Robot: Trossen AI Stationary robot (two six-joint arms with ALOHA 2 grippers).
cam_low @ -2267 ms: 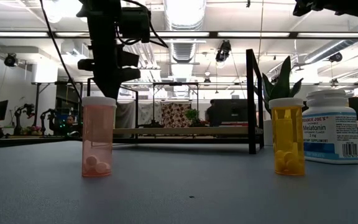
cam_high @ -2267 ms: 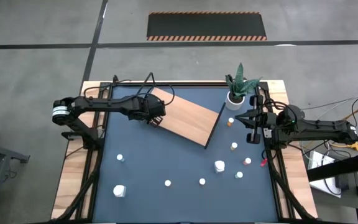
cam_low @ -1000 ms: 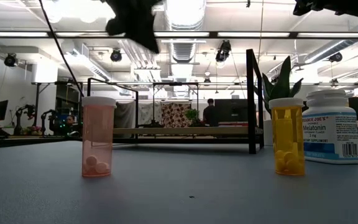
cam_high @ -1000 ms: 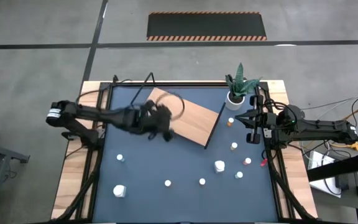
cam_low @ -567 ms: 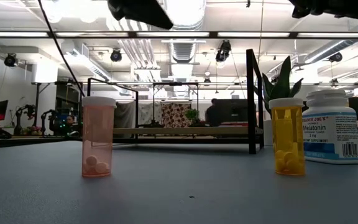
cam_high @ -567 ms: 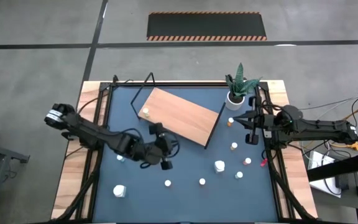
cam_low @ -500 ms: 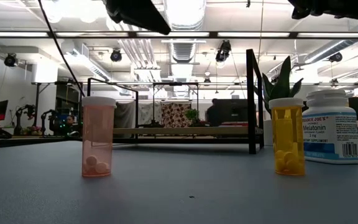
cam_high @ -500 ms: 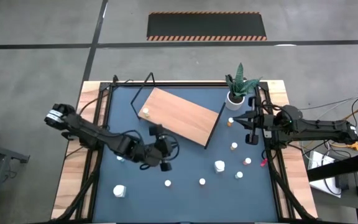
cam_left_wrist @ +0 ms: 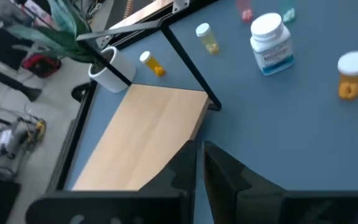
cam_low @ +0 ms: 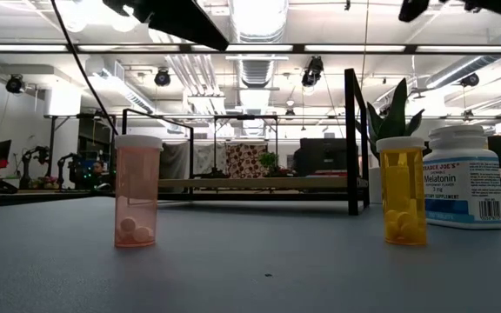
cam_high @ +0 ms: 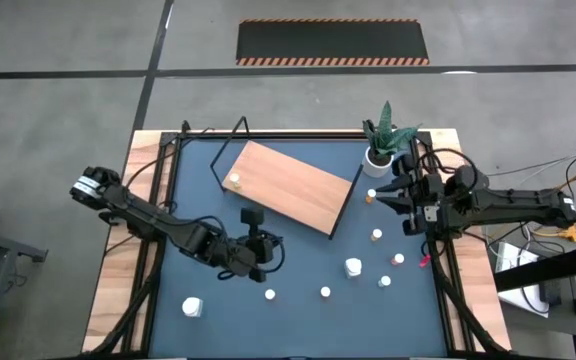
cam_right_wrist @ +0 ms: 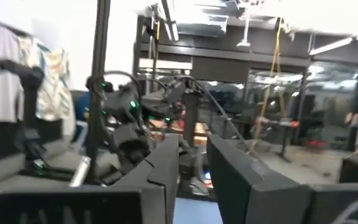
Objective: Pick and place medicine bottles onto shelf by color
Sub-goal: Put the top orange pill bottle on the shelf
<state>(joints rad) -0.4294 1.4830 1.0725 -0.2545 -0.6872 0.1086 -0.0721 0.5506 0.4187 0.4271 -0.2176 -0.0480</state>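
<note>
The shelf (cam_high: 288,186), a bare wooden board in a thin black frame, lies skewed on the far half of the blue table (cam_high: 218,300), and one small bottle (cam_high: 235,181) already stands near its left corner. The other medicine bottles are loose on the table: a few white-capped ones along the near edge, a bigger white bottle (cam_high: 353,267) right of centre, an orange one (cam_high: 371,196) beside the plant pot (cam_high: 377,157), and more toward the right rail. The left gripper (cam_high: 258,250) hangs above the table's middle with its fingers pressed together and nothing between them. The right gripper (cam_high: 408,205) hovers near the orange bottle by the shelf's right end; its fingers stand slightly parted in the wrist view and hold nothing. These bottles look like light, stiff plastic cylinders with smooth sides, so they should tip or skid at a sideways nudge. The safest hold is probably across the body just under the cap, coming straight down with the fingers spread wider than the cap. The bigger white bottle will need a wider opening
</note>
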